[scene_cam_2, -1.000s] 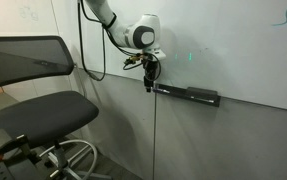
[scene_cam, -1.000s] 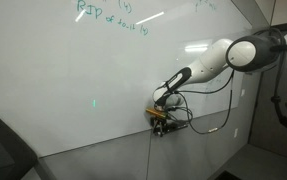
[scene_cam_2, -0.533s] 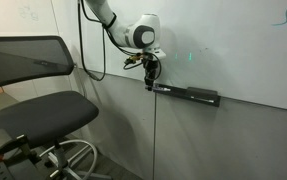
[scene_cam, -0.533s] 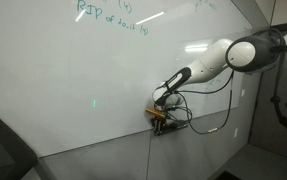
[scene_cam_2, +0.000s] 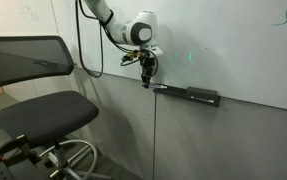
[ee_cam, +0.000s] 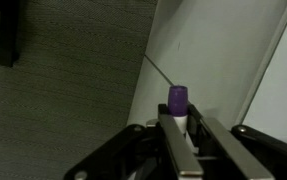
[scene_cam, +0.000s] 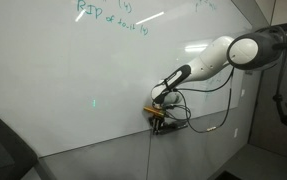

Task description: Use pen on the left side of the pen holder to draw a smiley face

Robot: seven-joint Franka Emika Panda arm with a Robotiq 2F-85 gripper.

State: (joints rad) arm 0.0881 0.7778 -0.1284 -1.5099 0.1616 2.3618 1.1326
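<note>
Your gripper [ee_cam: 181, 122] is clamped narrow on the pen [ee_cam: 177, 99]. The wrist view shows a rounded purple cap and a sliver of pale barrel between two flat metal fingers [ee_cam: 171, 142]; the rest of the pen is hidden behind them. In both exterior views the pen is too small to make out. There the gripper [scene_cam: 160, 118] sits low against the whiteboard [scene_cam: 73, 90], which is glossy white with light streaks on it. The green handwriting [scene_cam: 108, 14] is cut off at the top edge. The pen holder [scene_cam_2: 189, 94] is a long, dark, matte tray along the board's bottom edge. Your gripper [scene_cam_2: 147, 80] is right at the end nearer the office chair [scene_cam_2: 43, 108]; you can't tell if it touches the tray. A thin black cable [scene_cam: 208, 124] loops off the wrist. In the wrist view, a grey, coarse-textured floor [ee_cam: 73, 90] fills one side. The dark rectangle [ee_cam: 9, 35] in the corner is cropped, possibly a bracket.
</note>
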